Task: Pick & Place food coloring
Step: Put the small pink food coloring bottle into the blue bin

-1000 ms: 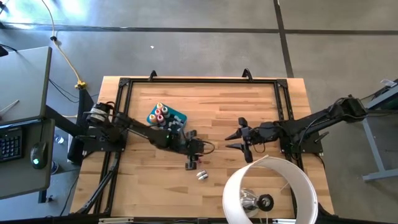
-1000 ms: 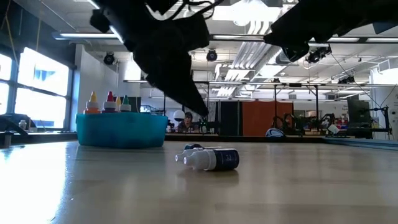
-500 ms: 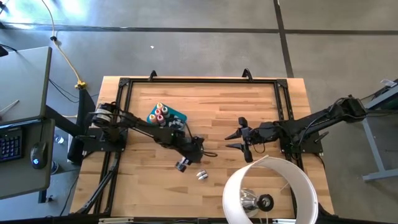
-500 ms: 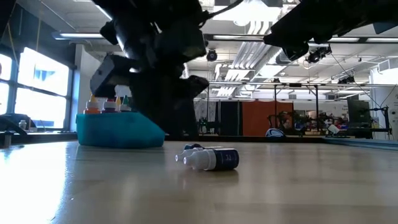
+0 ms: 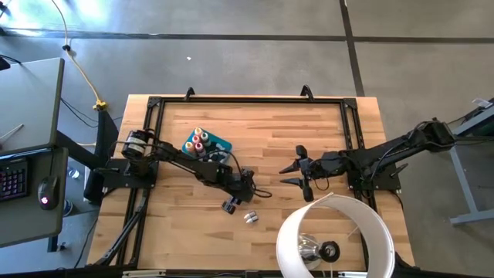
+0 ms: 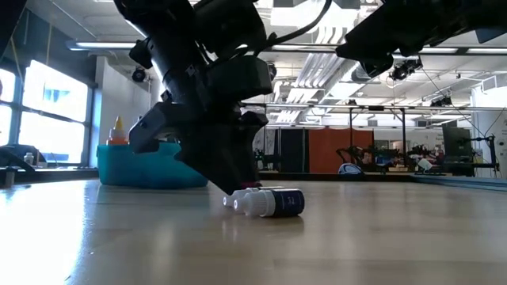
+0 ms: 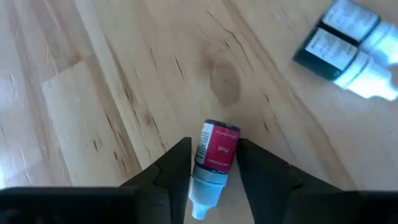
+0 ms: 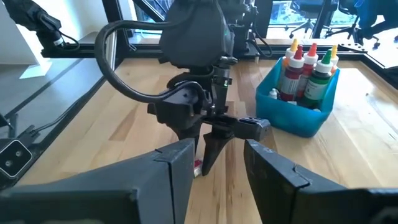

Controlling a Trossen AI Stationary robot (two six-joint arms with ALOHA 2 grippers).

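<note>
The red-labelled bottle [image 7: 214,163] lies flat on the wooden table [image 5: 309,139] between the fingers of the left gripper [image 7: 214,171], long axis running along the fingers, white cap end toward the wrist and the label end toward the fingertips. The cap tip is in view near the picture edge in the left wrist view, and the label text is too small to read. The fingers sit close on either side of the bottle body; whether they press it cannot be settled from these views, though the jaws are clearly parted around it. In the high view the bottle is mostly hidden under the left gripper [image 5: 231,204]. In the low view the gripper's dark bulk blocks it as well. Just beyond the fingertips, off to one side, two dark-labelled bottles [image 7: 348,53] with white caps lie side by side on their sides; they show in the low view [image 6: 269,203] with caps toward the left gripper. Compared with one second ago, the left arm has dropped from above the table to the surface, and its gripper now covers the upper right part of the teal bin [image 6: 154,166], leaving one orange-capped bottle [image 6: 118,131] visible. The bin [image 8: 298,102] holds upright bottles [image 8: 308,71] behind the left gripper. The right gripper [image 5: 297,171] rests well apart, fingers spread, unchanged.
</note>
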